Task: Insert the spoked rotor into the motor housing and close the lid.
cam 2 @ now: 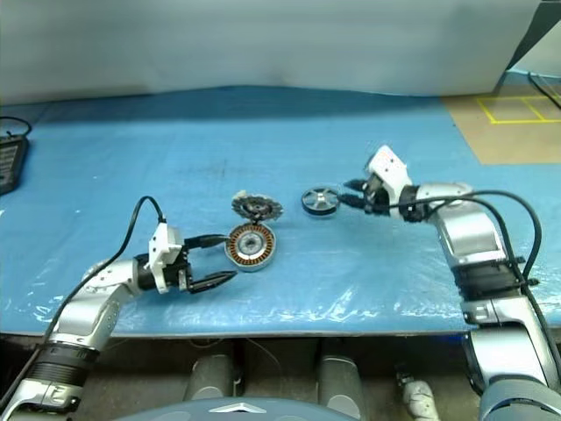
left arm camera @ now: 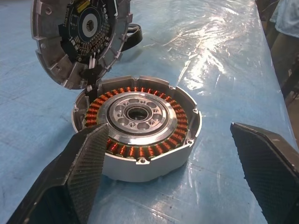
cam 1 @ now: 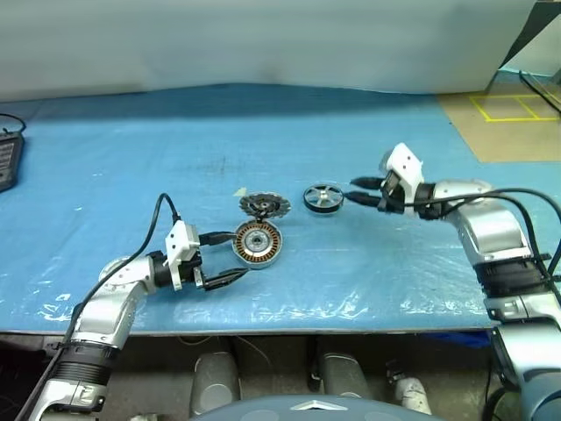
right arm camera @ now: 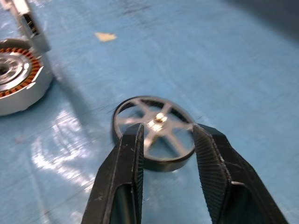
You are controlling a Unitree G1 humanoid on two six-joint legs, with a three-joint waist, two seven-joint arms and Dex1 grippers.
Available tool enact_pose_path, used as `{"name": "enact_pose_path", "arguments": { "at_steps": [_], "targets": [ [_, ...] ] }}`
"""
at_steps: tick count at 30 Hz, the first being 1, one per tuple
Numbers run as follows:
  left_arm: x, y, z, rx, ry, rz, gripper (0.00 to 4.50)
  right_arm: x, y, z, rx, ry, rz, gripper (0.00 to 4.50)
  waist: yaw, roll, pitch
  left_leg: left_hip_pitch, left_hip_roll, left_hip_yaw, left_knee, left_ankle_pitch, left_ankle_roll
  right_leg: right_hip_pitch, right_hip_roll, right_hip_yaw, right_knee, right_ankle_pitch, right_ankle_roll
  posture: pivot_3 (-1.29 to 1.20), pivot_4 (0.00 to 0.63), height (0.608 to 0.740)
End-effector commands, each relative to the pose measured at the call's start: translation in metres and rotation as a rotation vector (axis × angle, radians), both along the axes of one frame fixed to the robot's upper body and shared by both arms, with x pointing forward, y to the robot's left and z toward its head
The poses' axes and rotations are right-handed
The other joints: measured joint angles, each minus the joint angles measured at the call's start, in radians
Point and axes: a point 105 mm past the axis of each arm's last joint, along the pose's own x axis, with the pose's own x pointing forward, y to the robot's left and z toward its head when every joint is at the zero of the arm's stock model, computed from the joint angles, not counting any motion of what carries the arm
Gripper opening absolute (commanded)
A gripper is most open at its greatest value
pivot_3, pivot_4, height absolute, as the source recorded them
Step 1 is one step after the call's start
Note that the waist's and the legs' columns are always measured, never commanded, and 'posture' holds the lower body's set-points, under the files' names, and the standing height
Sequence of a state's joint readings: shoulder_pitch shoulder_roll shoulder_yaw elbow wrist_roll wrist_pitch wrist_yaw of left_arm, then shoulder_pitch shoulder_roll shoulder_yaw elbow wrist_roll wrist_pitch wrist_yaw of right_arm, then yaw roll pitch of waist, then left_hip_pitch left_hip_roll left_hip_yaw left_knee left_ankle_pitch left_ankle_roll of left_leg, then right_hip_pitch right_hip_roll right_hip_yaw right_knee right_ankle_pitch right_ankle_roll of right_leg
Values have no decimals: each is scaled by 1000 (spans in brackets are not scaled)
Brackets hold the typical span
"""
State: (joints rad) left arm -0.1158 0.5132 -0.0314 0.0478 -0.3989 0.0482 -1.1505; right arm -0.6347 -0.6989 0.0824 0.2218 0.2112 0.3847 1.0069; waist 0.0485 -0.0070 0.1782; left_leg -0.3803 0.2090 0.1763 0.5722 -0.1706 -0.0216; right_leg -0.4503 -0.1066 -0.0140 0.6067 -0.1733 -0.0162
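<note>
- Left wrist view: the motor housing (left arm camera: 136, 135) sits flat on the blue table cover (cam 1: 131, 167), a round grey metal shell with small screw lugs on its rim. Inside it a ring of copper-brown windings circles a shiny silver centre plate with a ring of small holes and a dark bore.
- The lid (left arm camera: 79, 39) leans just behind the housing, tilted up with its lower edge at the housing's rim. Its inner face shows: a silver-grey disc with a notched edge, a black toothed plate and a round hub hole in the middle.
- The left gripper (cam 1: 224, 258) hovers low beside the housing, its two black fingers (left arm camera: 86, 163) spread wide with nothing between them; one ribbed pad lies just in front of the housing wall, and I cannot tell whether it touches.
- The spoked rotor (right arm camera: 154, 133) lies flat on the cover, apart from the housing and lid, on their right. It is a small wheel with a black outer rim, bright silver spokes and a small shiny hub.
- The right gripper (cam 1: 358, 190) points at the rotor from the right, its jaws partly parted. In the right wrist view the fingertips (right arm camera: 135, 140) overlap the wheel's near edge, holding nothing.
</note>
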Motion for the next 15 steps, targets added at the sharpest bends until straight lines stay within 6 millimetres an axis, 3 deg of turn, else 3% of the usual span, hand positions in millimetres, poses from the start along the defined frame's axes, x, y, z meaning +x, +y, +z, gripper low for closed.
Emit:
{"name": "enact_pose_path", "arguments": {
  "at_steps": [1, 7, 15],
  "targets": [
    [1, -3, 5, -12, -31, -6, 4363, 15, -8, 11, -9, -42, -15, 1617, 0, 0, 0, -1, 0, 0, 1, 0, 0, 0, 0, 0, 0, 2, -3, 0, 150, 740],
    [0, -2, 3, -15, -33, 14, 4363, 23, 1, -2, -54, -7, 40, 1617, 1, 0, 0, -5, 0, 0, 1, 0, 0, -3, -1, -2, -1, 2, -4, 0, 150, 740],
    [-5, -2, -4, -7, -20, 32, 4363, 16, 18, -14, -49, 20, 104, 1617, 1, 0, 0, -5, 1, 0, 4, 0, 0, -2, 0, -2, 0, 2, -5, 0, 150, 740]
  ]
}}
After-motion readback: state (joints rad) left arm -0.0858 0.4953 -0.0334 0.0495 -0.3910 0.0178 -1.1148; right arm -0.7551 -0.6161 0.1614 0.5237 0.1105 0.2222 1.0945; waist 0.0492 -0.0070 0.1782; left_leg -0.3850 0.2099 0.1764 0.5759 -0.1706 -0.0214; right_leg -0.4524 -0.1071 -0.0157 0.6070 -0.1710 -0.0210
